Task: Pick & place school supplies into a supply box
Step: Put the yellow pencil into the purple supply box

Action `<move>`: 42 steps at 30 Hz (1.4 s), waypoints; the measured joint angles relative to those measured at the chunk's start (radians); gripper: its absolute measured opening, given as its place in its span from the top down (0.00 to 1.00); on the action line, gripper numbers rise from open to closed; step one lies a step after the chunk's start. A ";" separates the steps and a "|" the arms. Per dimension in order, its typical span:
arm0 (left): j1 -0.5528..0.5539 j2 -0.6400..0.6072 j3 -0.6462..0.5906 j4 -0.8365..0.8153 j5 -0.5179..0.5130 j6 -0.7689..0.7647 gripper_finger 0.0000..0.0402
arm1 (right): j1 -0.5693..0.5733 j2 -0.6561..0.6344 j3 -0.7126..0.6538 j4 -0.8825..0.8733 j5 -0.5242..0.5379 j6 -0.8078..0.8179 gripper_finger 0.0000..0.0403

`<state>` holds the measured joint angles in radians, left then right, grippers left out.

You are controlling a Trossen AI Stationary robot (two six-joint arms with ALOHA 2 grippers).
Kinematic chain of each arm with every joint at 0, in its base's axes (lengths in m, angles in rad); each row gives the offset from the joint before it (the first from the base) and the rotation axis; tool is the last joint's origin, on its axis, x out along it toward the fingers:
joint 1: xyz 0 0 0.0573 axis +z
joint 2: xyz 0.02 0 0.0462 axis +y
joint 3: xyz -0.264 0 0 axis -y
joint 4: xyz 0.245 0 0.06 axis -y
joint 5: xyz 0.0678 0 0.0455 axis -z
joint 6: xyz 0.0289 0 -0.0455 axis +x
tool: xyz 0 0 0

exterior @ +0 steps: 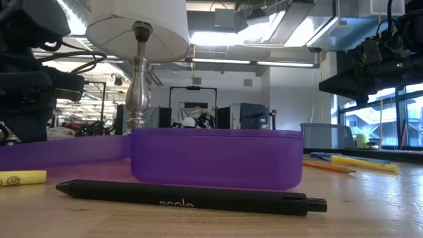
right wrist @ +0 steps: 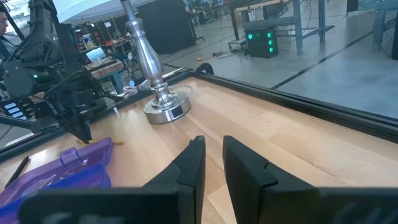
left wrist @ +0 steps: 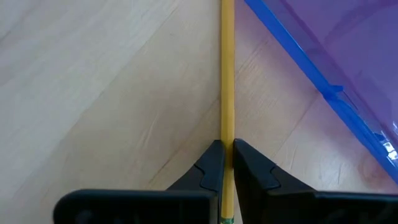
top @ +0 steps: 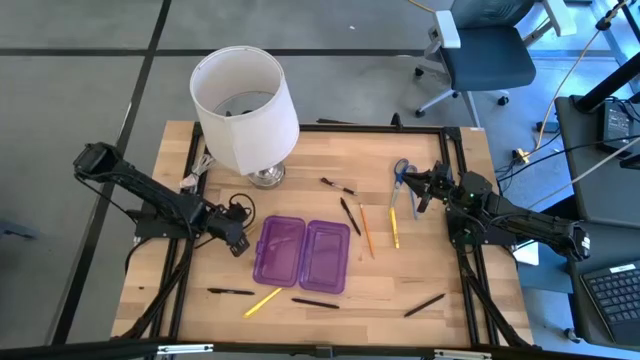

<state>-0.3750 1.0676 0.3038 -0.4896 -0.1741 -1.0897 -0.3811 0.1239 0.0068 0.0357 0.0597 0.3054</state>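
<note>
The purple supply box (top: 302, 253) lies open in the middle of the table, both halves flat. My left gripper (top: 237, 243) is at its left edge, shut on a yellow pencil (left wrist: 227, 74), with the box wall (left wrist: 323, 56) just beside it. My right gripper (top: 418, 195) hovers near the table's right side, slightly open (right wrist: 213, 162) and holding nothing. It sits beside the blue scissors (top: 401, 172) and a yellow pen (top: 394, 228). An orange pencil (top: 366, 232), black pens (top: 350, 215) (top: 337, 186) (top: 315, 302) and another yellow pencil (top: 262, 300) lie flat on the wood. My left gripper pinches the yellow pencil between its two fingertips (left wrist: 211, 165), which lie across the shaft (left wrist: 227, 134). The long part of the pencil runs out ahead, beside the box's left wall. The pencil still rests on the table.
A lamp with a white shade (top: 245, 105) stands on the far left part of the table, its metal base (right wrist: 163, 107) behind the box. More black pens lie near the front edge (top: 230, 291) (top: 425, 304), one right before the low camera (exterior: 192, 197). Black rails frame the table.
</note>
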 joint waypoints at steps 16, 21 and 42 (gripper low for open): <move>-0.001 -0.072 -0.015 0.066 -0.045 0.117 0.90 | 0.000 0.000 0.000 0.000 0.000 0.000 0.85; 0.000 -0.073 -0.013 0.053 -0.055 0.129 0.95 | 0.000 0.000 0.000 0.000 0.000 0.000 0.85; 0.004 0.059 0.166 -0.302 -0.002 0.151 1.00 | 0.000 0.000 0.000 0.001 0.000 -0.049 0.85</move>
<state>-0.3706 1.1264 0.4699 -0.7918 -0.1764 -0.9382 -0.3809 0.1242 0.0067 0.0368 0.0597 0.2565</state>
